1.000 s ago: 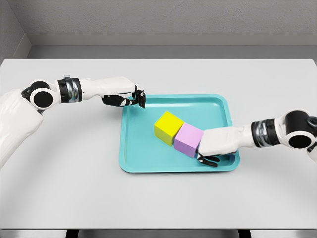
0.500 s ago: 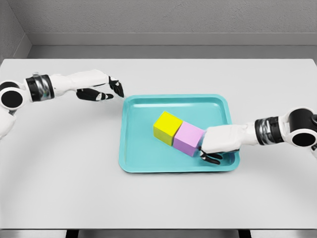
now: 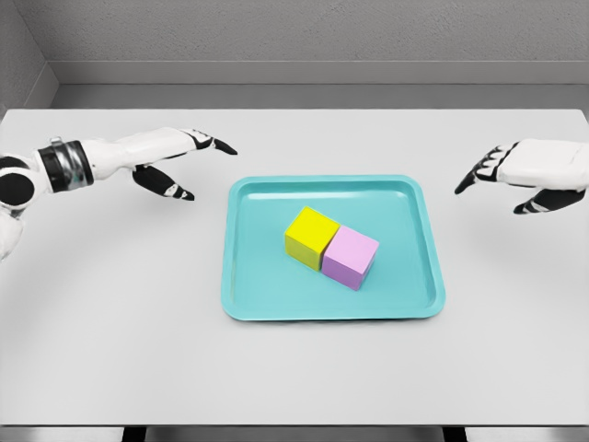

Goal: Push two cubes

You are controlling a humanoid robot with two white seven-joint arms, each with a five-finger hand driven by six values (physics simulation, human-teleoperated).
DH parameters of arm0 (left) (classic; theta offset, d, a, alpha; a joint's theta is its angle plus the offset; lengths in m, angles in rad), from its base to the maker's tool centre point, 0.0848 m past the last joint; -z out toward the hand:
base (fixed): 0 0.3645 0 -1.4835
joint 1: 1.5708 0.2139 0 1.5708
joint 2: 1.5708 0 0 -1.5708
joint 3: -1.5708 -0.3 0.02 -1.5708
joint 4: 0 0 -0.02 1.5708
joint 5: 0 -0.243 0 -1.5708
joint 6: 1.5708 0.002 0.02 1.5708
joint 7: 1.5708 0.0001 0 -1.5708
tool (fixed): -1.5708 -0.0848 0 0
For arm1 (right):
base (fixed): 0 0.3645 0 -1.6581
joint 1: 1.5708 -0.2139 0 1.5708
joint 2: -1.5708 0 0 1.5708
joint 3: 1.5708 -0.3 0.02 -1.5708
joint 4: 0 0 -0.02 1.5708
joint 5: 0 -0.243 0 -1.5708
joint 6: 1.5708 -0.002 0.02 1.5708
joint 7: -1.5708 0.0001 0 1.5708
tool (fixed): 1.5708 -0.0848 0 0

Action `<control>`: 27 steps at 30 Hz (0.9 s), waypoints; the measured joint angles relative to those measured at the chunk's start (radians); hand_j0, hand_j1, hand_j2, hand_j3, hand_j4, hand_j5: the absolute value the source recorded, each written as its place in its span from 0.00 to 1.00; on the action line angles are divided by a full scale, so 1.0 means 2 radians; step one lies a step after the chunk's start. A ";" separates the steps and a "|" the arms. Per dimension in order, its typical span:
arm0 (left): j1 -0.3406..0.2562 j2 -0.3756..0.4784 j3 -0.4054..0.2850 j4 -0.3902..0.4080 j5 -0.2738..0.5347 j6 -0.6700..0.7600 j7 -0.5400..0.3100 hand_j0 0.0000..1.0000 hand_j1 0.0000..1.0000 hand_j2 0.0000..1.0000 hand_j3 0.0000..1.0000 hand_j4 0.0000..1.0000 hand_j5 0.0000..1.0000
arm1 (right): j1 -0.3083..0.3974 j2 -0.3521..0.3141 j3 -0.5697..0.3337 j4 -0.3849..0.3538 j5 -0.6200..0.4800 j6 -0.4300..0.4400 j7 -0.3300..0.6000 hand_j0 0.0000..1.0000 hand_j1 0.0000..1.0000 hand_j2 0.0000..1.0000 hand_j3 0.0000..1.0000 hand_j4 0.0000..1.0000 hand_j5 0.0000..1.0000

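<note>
A yellow cube (image 3: 311, 236) and a pink cube (image 3: 350, 257) sit side by side and touching in the middle of a teal tray (image 3: 248, 285). My left hand (image 3: 189, 161) hovers over the table to the left of the tray's far corner, fingers spread and holding nothing. My right hand (image 3: 502, 177) is off to the right of the tray, raised clear of it, fingers spread and empty. Neither hand touches a cube or the tray.
The tray lies at the centre of a white table (image 3: 110, 322). A grey wall (image 3: 294, 37) runs behind the table's far edge.
My right hand has left the pink cube and pulled up and away to the right. My left hand has withdrawn leftward from the tray's far left corner and opened. The cubes have not moved.
</note>
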 measured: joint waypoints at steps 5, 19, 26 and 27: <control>0.004 -0.046 -0.003 0.003 -0.043 0.000 0.000 0.95 0.95 0.95 0.95 0.95 0.95 | 0.002 0.004 0.000 0.001 -0.002 0.000 0.000 1.00 1.00 1.00 1.00 1.00 1.00; 0.008 -0.055 -0.017 -0.001 -0.053 0.000 0.000 0.23 0.23 0.23 0.23 0.23 0.23 | 0.004 0.005 0.001 0.002 -0.003 0.000 0.000 1.00 1.00 1.00 1.00 1.00 1.00; 0.015 -0.061 -0.027 -0.001 -0.055 0.000 0.000 0.23 0.23 0.23 0.23 0.23 0.23 | 0.004 0.006 0.001 0.003 -0.003 0.000 0.000 1.00 1.00 1.00 1.00 1.00 1.00; 0.015 -0.064 -0.030 0.000 -0.058 0.000 0.000 0.23 0.23 0.23 0.23 0.23 0.23 | 0.004 0.006 0.001 0.003 -0.003 0.000 0.000 1.00 1.00 1.00 1.00 1.00 1.00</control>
